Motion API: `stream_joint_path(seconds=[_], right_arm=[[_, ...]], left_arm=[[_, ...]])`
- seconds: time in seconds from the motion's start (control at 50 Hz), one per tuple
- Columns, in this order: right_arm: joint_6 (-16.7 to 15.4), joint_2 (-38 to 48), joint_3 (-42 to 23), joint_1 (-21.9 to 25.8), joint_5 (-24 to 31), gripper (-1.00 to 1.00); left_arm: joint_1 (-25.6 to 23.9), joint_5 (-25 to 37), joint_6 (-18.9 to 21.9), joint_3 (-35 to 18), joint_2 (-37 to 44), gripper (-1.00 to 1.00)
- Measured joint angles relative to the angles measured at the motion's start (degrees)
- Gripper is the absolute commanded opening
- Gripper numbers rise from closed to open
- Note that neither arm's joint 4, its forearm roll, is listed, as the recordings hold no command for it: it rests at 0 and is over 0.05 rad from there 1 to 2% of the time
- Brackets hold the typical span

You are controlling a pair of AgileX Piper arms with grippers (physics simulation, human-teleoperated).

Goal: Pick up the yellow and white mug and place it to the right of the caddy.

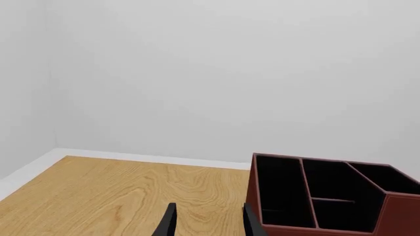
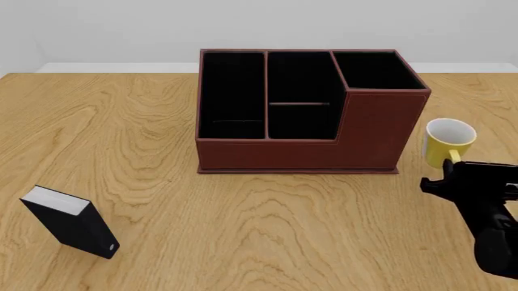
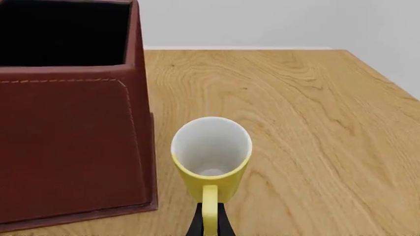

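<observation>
Yellow outside and white inside, the mug (image 2: pixel 449 141) is seen standing upright on the tabletop (image 2: pixel 242 230), just past the right tool (image 3: pixel 208 223) and just beside the caddy (image 2: pixel 307 115), on the caddy's right. The mug's loop handle is pinched between the fingers of the right tool, which are clamped together on it. So the mug is judged to be already where it is wanted, and only the letting go is left.

Trouble could come from that letting go. If the tool is pulled back before its fingers are spread, the mug could be dragged along or tipped over by its handle. If the tool is lifted or swung sideways, the mug could be knocked against the caddy's tall end, since little room is left between them. A twist of the wrist could also roll the mug onto its side.

The left tool (image 1: pixel 206 221) is held well away, with its fingers apart and nothing between them. A black block (image 2: pixel 71 223) lies far off and is not in danger.
</observation>
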Motion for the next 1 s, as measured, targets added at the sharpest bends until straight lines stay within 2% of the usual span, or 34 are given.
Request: stream_joint_path(seconds=[1.0], right_arm=[[0.7,6.5,-2.2,-0.5,-1.0,-1.00]], left_arm=[[-0.3,-0.1,0.2,0.0,0.0,1.00]])
